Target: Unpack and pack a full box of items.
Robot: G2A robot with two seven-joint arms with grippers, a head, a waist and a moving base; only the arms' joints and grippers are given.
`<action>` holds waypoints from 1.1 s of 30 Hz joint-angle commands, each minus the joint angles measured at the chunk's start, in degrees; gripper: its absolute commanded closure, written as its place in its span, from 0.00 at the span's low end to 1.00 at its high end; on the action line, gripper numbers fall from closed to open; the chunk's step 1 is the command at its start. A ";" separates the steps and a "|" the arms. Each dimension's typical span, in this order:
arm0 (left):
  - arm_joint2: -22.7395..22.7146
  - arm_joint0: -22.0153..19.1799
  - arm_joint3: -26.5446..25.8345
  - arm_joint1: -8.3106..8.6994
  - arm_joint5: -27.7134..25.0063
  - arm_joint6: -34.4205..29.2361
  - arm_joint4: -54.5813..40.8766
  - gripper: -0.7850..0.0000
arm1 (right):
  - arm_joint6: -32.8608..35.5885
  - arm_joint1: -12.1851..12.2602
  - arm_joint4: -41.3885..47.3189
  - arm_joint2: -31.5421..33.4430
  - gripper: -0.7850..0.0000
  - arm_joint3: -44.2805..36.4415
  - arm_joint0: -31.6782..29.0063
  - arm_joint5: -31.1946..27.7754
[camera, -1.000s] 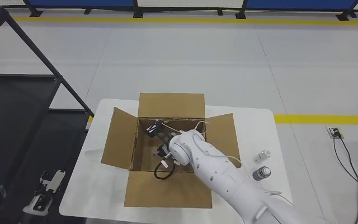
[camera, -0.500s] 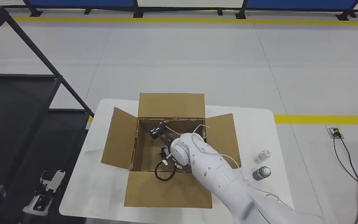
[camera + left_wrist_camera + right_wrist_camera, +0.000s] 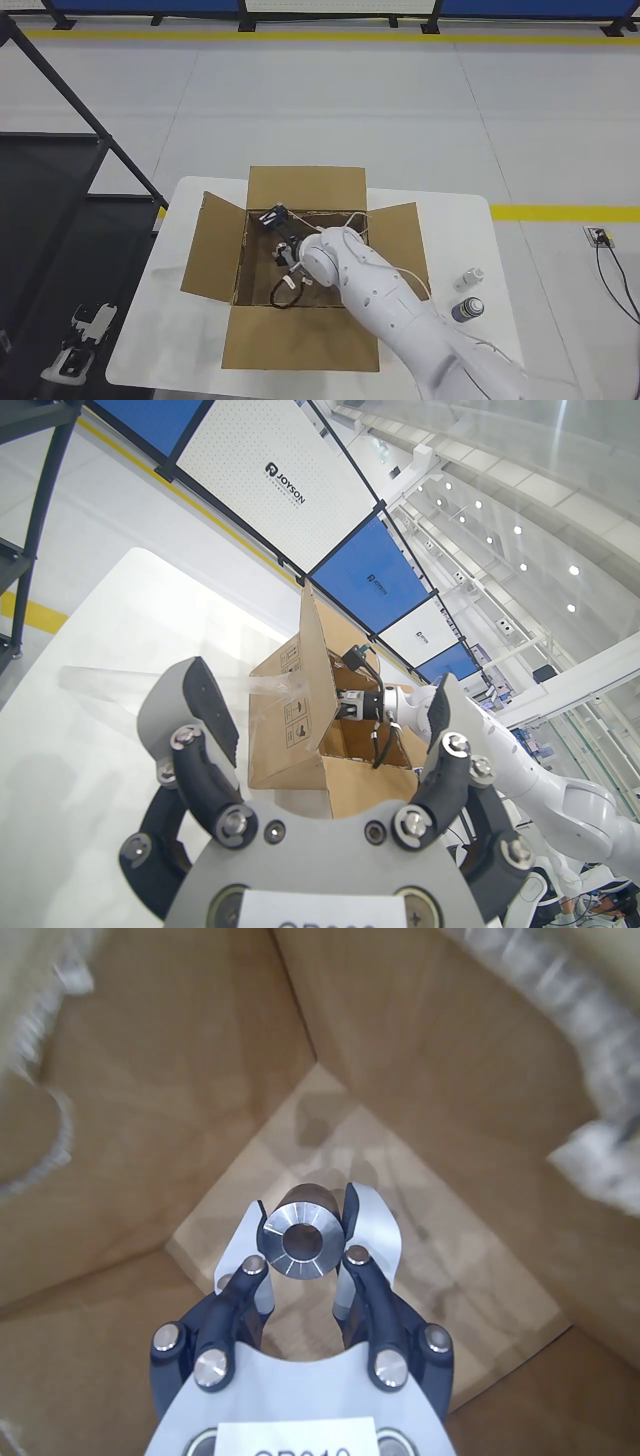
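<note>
**Top view.** We list one brown corrugated cardboard box [image 3: 305, 187], its four flaps folded outward to leave the mouth free, standing on the white desk [image 3: 455, 230]. The white right arm [image 3: 360, 285] reaches down into it. Just beside the box's right flap stand a small white bottle [image 3: 470, 278] and a dark grey cylindrical can [image 3: 467, 309], near each other. We judge both already unpacked.

**Left wrist view.** The left pincer [image 3: 322, 677] hangs off to one side of the box, spread wide, with nothing between its dark pads [image 3: 210, 700]. We take it as parked clear of the working arm. The box flap here shows matte board with raw cut edges.

**Right wrist view.** The right pincer [image 3: 306, 1213] is inside the box, closed on a short hollow steel cylinder [image 3: 305, 1240]. It grips the cylinder across its round flank, so the bore faces the camera. The end face is bright and machined; the metal looks smooth and hard, and we judge it likely to slip under a light squeeze. The cylinder sits over the box floor, whose seam carries glossy clear tape [image 3: 400, 1228]. We cannot tell whether it touches the floor, but the pincer has only just closed on it, to take it out.
</note>
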 commanded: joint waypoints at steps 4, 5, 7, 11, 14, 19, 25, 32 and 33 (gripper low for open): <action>0.00 0.00 0.00 0.00 0.00 0.00 0.00 0.00 | 1.16 4.82 -6.64 4.90 1.00 -17.44 -6.06 5.62; 0.00 0.00 0.00 0.00 0.00 0.00 0.00 0.00 | 2.60 6.23 -9.00 6.75 1.00 -23.04 -8.25 7.17; 0.00 0.00 0.00 0.00 0.00 0.00 0.00 0.00 | 6.57 9.22 -14.28 11.30 1.00 -36.49 -14.63 9.51; 0.00 0.00 0.00 0.00 0.00 0.00 0.00 0.00 | 14.78 14.10 -24.33 21.86 1.00 -63.95 -29.89 8.64; 0.00 0.00 0.00 0.00 0.00 0.00 0.00 0.00 | 15.71 16.06 -28.88 28.99 1.00 -77.79 -39.52 7.90; 0.00 0.00 0.00 0.00 0.00 0.00 0.00 0.00 | 14.40 17.97 -29.48 41.13 1.00 -92.49 -54.17 7.62; 0.00 0.00 0.00 0.00 0.00 0.00 0.00 0.00 | 11.22 19.06 -23.40 55.17 1.00 -99.49 -68.73 7.29; 0.00 0.00 0.00 0.00 0.00 0.00 0.00 0.00 | 9.33 19.85 -15.21 63.64 1.00 -96.31 -78.90 1.15; 0.00 0.00 0.00 0.00 0.00 0.00 0.00 0.00 | 9.37 19.97 -14.78 64.10 1.00 -95.35 -79.37 0.31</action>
